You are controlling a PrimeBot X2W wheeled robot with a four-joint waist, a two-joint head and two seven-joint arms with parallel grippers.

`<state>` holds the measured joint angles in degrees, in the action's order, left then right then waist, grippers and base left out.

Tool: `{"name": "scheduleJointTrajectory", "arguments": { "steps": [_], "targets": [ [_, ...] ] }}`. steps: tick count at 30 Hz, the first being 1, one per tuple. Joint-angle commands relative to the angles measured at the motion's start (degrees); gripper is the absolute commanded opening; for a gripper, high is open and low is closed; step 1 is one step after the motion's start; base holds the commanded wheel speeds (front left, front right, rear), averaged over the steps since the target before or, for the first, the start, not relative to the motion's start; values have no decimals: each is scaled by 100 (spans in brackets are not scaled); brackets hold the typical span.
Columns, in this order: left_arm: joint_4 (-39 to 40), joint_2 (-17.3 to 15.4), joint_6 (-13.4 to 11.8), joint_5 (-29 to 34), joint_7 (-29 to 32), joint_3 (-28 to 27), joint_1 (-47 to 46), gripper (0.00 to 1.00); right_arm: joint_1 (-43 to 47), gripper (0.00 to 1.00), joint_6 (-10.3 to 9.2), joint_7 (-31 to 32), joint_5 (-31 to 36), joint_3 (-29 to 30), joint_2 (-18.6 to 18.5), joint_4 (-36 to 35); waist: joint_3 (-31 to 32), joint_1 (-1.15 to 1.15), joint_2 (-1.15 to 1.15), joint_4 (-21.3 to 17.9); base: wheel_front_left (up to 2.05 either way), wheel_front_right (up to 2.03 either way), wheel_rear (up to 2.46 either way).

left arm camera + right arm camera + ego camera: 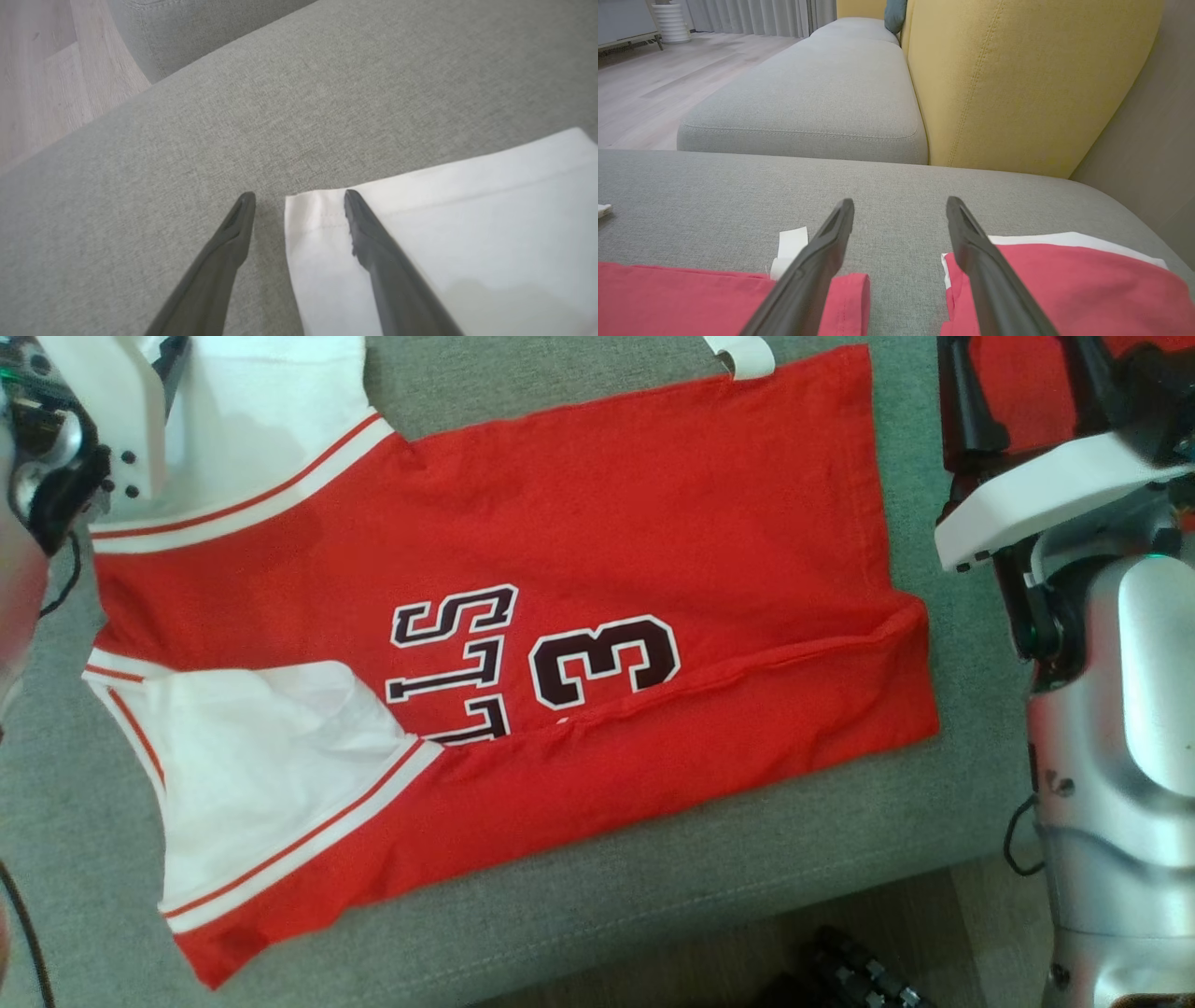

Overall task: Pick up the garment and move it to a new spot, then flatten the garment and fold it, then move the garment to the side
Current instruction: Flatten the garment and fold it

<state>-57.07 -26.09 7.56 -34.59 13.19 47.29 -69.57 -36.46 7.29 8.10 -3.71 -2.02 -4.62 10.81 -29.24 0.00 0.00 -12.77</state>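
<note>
Looking down, we see a red jersey-style T-shirt [653,523] with white short sleeves and a dark number 3. It lies spread sideways on a grey woven fabric sofa cushion [653,896], collar end toward our left and hem toward our right. Its near long edge is already turned in over the chest, and the near white sleeve [271,756] is folded in with it. The far white sleeve [467,224] lies out flat. Our left gripper [299,195] hovers with its two dark fingers spread, straddling that sleeve's corner and pinching nothing. Our right gripper [900,200] hangs just as wide and empty near the hem's far corner. Another red cloth with a white edge [1064,280] lies just beside it. We judge the placing and flattening done and the fold roughly half made. The far side, any further folds and the move aside remain.
</note>
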Motion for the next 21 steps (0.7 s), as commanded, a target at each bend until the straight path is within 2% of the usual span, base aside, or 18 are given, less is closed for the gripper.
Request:
{"name": "scheduleJointTrajectory", "arguments": {
  "steps": [1,6,7,8,14,21],
  "targets": [
    [119,-278,-9,-67,86,-106,-174,100,-24,100,20,36,-47,-93,31,-195,-13,0,0,-9,0,0,0],
    [219,-298,-8,-309,347,61,-150,100,-62,100,20,56,-37,-57,14,-226,-51,0,0,-9,0,0,0],
    [252,-297,-8,-390,394,78,-142,71,-70,100,20,59,-34,-47,13,-231,-55,0,0,-4,0,0,0],
    [282,-295,-8,-471,442,89,-136,0,-77,100,20,61,-31,-36,10,-234,-56,0,0,4,0,0,0],
    [417,-309,-8,-797,462,120,-154,0,-116,100,20,71,-13,34,-21,-225,-12,0,0,106,0,0,0],
    [481,-225,-8,-933,-204,-49,-239,0,-145,100,20,66,-74,114,-61,-125,160,0,0,349,0,0,0]
  ]
}}
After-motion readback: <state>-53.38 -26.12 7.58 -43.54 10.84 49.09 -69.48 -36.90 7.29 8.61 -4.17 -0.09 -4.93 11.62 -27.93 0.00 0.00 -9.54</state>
